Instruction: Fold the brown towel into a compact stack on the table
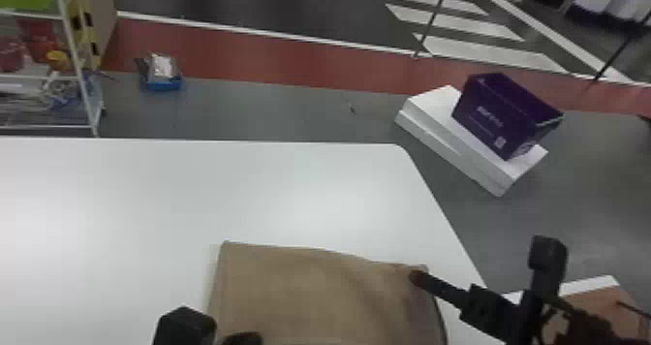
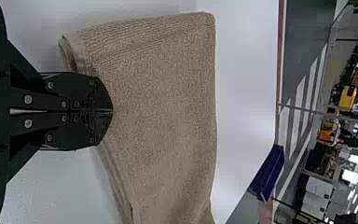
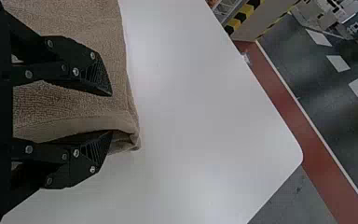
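The brown towel [image 1: 310, 300] lies folded in layers on the white surface [image 1: 145, 198]. At the towel's right side, near its far corner, the right hand [image 1: 417, 277] stands partly open, one finger over the cloth, the other partly under its edge. The left hand [image 1: 241, 339] is narrow, tips meeting, over the towel's near edge.

One brown towel [image 1: 310, 295], one table [image 1: 193, 189], two grippers [image 1: 418, 277] (one per arm).
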`<state>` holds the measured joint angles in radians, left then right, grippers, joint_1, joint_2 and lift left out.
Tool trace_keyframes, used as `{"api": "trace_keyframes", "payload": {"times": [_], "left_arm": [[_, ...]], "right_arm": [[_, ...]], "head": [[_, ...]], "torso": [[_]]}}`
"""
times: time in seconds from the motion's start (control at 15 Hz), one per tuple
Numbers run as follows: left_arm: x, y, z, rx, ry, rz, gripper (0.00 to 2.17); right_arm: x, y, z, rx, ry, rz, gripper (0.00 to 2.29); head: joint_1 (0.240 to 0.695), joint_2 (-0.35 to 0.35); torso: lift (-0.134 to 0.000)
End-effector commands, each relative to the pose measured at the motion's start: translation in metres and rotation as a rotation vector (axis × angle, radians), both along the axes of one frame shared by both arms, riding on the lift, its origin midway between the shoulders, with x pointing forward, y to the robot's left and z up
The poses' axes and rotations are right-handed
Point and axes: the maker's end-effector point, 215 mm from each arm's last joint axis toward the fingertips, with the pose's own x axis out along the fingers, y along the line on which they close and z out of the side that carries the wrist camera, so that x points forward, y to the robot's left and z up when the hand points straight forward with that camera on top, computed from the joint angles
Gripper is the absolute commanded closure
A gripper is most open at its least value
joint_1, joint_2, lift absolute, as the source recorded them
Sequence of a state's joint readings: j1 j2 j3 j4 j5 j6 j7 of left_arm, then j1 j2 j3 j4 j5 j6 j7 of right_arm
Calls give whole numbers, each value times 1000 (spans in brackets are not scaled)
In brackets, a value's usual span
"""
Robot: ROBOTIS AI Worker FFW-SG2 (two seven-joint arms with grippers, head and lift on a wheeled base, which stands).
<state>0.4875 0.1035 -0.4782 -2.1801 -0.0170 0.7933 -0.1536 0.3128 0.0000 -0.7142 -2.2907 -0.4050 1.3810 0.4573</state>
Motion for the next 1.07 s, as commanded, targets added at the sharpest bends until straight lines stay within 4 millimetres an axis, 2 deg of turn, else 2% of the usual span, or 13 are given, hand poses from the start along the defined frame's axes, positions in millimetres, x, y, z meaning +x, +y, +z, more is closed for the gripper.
{"api": "trace_keyframes", "payload": {"times": [0.0,0.33,0.47,0.67,0.8,0.93,1.0], "left_arm": [[-1,1,-2,14,6,-2,1868],[-1,3,0,14,2,2,1868],[-2,3,5,8,-3,1,1868],[2,9,25,-19,-33,28,1865],[11,12,49,-49,-99,52,1865],[16,20,58,-52,-126,75,1865],[26,20,80,-98,-204,94,1865]], "right_arm": [[6,0,6,2,-22,3,1598],[11,-2,11,0,-38,2,1595],[4,-7,7,-6,-25,-8,1480],[-8,-25,9,-14,-36,-35,43],[-9,-39,21,-19,-81,-46,-2],[-18,-46,33,11,-114,-41,39],[-24,-49,38,14,-129,-39,39]], "head": [[695,-350],[695,-350],[695,-350],[695,-350],[695,-350],[695,-350],[695,-350]], "torso": [[-124],[-124],[-124],[-124],[-124],[-124],[-124]]}}
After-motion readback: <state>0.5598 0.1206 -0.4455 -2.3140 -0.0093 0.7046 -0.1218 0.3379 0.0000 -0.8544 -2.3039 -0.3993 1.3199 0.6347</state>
